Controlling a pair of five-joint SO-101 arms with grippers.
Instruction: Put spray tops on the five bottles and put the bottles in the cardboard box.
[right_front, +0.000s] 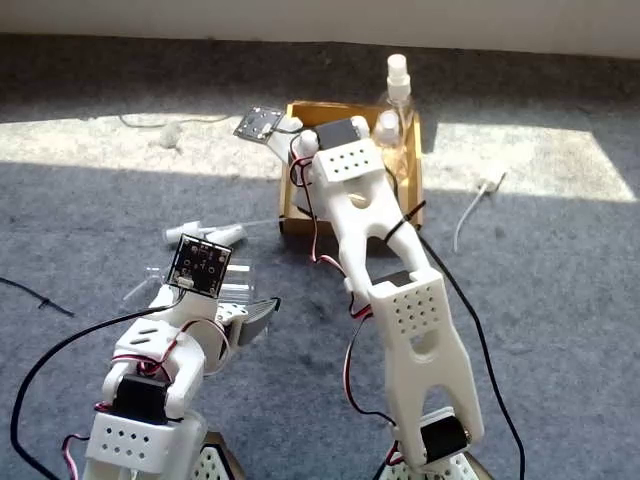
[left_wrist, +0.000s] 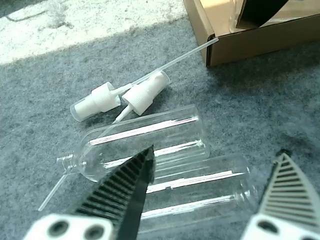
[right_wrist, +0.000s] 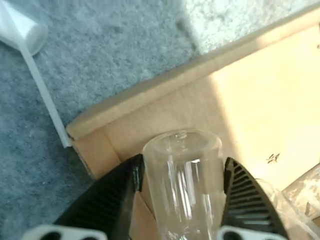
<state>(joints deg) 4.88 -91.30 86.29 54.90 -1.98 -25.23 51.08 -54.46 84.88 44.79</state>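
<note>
Bottle (right_wrist: 182, 180) of clear plastic, cylindrical

Harsh sunlit patches, blurred close foreground

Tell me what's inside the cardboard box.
A capped bottle and its neighbour stand in the cardboard box's far corner. The right gripper holds a clear bottle above the box's bare floor at another corner. The arm hides the rest of the inside.
</note>
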